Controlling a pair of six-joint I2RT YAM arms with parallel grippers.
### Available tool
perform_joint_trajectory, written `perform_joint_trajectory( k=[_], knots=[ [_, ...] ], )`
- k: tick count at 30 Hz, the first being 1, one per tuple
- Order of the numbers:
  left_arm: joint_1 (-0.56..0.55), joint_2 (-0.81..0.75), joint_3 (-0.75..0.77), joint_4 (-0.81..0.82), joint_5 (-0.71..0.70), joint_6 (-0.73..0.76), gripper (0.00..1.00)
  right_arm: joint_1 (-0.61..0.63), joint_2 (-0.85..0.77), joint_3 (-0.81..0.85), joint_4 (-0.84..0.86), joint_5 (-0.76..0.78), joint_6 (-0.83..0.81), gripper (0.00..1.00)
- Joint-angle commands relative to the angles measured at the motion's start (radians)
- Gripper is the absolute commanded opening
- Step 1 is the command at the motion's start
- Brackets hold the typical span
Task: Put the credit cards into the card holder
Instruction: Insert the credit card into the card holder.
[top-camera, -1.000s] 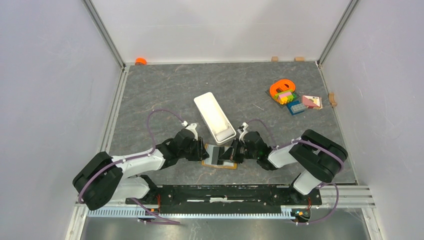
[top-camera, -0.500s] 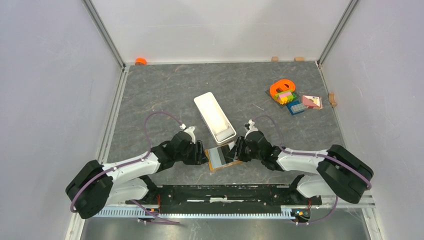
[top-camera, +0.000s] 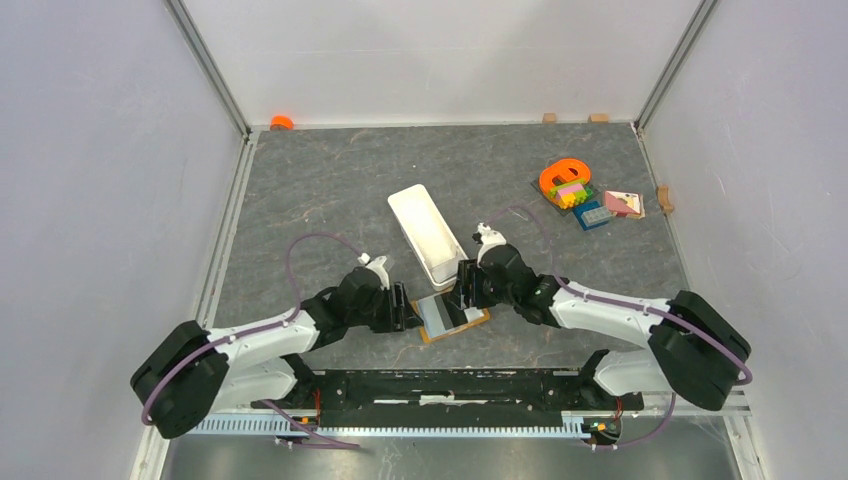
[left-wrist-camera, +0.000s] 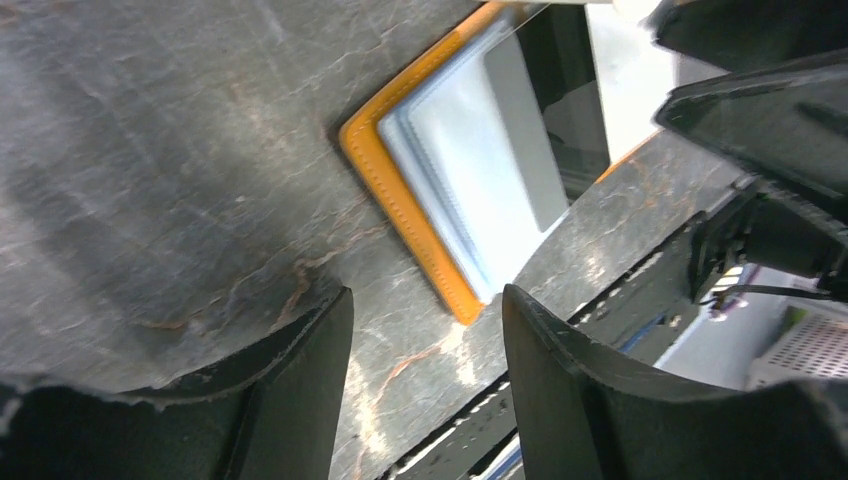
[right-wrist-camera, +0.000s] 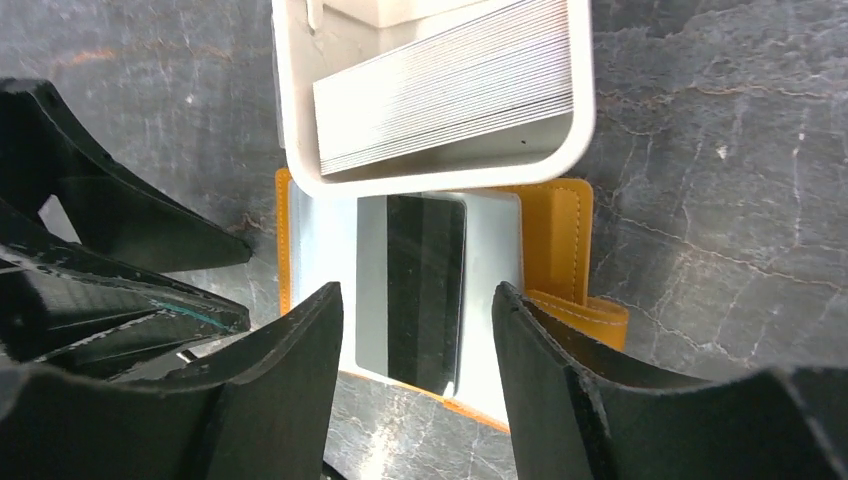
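The card holder (top-camera: 455, 322) lies open on the dark table between my two grippers, orange rim (left-wrist-camera: 398, 200) (right-wrist-camera: 556, 238) around pale blue-grey pockets. A grey credit card with a black stripe (right-wrist-camera: 414, 285) (top-camera: 441, 314) (left-wrist-camera: 545, 120) rests on those pockets, and nothing grips it. I cannot tell whether its edge sits inside a pocket. My right gripper (right-wrist-camera: 417, 292) (top-camera: 466, 290) hovers open over the card. Left of the holder, my left gripper (left-wrist-camera: 425, 300) (top-camera: 405, 308) stands open and empty. More credit cards (right-wrist-camera: 450, 85) are stacked in the white tray (top-camera: 428, 235).
The tray's near end (right-wrist-camera: 430, 178) touches or overlaps the holder's far edge. An orange ring with coloured bricks (top-camera: 566, 184) and small plates (top-camera: 610, 208) lie at the back right. An orange cap (top-camera: 282, 122) and small wooden blocks (top-camera: 549, 117) sit along the back wall.
The right gripper has opened, let go of the striped card and drawn back toward the tray. The left gripper has opened wider. The holder has turned slightly on the table.
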Motion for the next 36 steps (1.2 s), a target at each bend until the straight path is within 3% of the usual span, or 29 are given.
perform_joint_trajectory(
  k=[1, 20, 30, 36],
  knots=[
    [-0.005, 0.054, -0.03, 0.146, 0.038, -0.09, 0.63, 0.006, 0.057, 0.051, -0.035, -0.051, -0.109, 0.62],
    [-0.008, 0.175, -0.03, 0.255, 0.057, -0.102, 0.43, 0.1, 0.161, 0.122, 0.007, -0.153, -0.086, 0.5],
    [-0.008, 0.13, -0.024, 0.211, 0.033, -0.093, 0.43, 0.149, 0.158, 0.18, -0.033, -0.124, -0.107, 0.5],
    [-0.008, 0.031, -0.024, 0.108, -0.014, -0.077, 0.53, 0.146, 0.032, 0.244, -0.221, 0.018, -0.186, 0.63]
  ],
)
